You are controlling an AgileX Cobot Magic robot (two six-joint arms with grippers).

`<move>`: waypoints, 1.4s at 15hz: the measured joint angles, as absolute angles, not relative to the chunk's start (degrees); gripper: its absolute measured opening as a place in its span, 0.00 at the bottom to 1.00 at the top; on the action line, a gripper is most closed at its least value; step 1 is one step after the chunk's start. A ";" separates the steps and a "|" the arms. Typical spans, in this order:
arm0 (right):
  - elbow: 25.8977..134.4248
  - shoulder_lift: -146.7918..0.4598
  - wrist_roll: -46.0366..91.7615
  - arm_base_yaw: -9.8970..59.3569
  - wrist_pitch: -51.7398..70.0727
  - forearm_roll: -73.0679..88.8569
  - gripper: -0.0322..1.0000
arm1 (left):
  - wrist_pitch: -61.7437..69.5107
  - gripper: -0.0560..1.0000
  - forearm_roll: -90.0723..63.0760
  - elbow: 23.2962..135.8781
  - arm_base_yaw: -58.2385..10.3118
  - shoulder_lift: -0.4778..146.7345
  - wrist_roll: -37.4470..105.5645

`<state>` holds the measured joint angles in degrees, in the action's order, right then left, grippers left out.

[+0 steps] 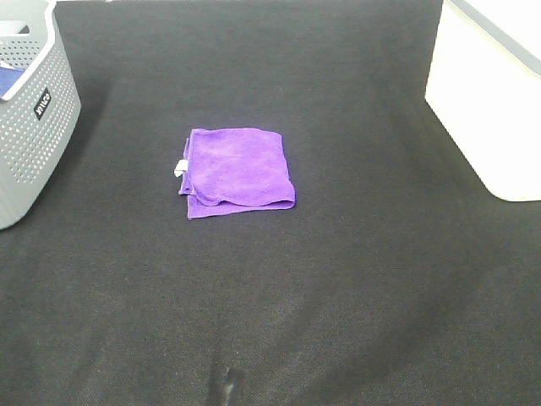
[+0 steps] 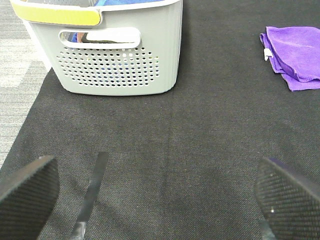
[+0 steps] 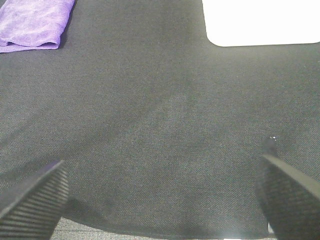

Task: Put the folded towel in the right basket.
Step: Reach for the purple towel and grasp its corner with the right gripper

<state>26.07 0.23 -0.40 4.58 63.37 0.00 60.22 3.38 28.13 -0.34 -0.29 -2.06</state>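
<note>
A folded purple towel (image 1: 237, 171) with a small white tag lies flat on the black mat, left of the middle. It also shows in the left wrist view (image 2: 295, 55) and in the right wrist view (image 3: 35, 22). The right basket (image 1: 490, 93) is white and stands at the far right; its wall shows in the right wrist view (image 3: 260, 22). Neither arm shows in the exterior high view. My left gripper (image 2: 160, 200) is open and empty above the mat. My right gripper (image 3: 165, 200) is open and empty above the mat, near its front edge.
A grey perforated basket (image 1: 34, 110) stands at the far left with blue cloth inside; it shows at the upper left of the left wrist view (image 2: 115, 50). The black mat (image 1: 338, 279) covers the table. Grey floor (image 2: 20, 60) shows beyond the mat's left edge.
</note>
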 joint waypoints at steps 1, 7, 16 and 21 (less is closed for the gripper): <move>26.07 0.23 -0.40 4.58 63.37 0.00 0.96 | 60.22 0.99 3.38 28.13 -0.34 -0.29 -2.06; 26.07 0.23 -0.40 4.58 63.37 0.00 0.96 | 60.22 0.99 3.38 28.13 -0.34 -0.29 -2.06; 26.07 0.23 -0.40 4.58 63.37 0.00 0.96 | 60.22 0.99 3.38 28.13 -0.34 -0.29 -2.06; 26.07 0.23 -0.40 4.58 63.37 0.00 0.96 | 60.22 0.99 3.38 28.13 -0.34 -0.29 -2.06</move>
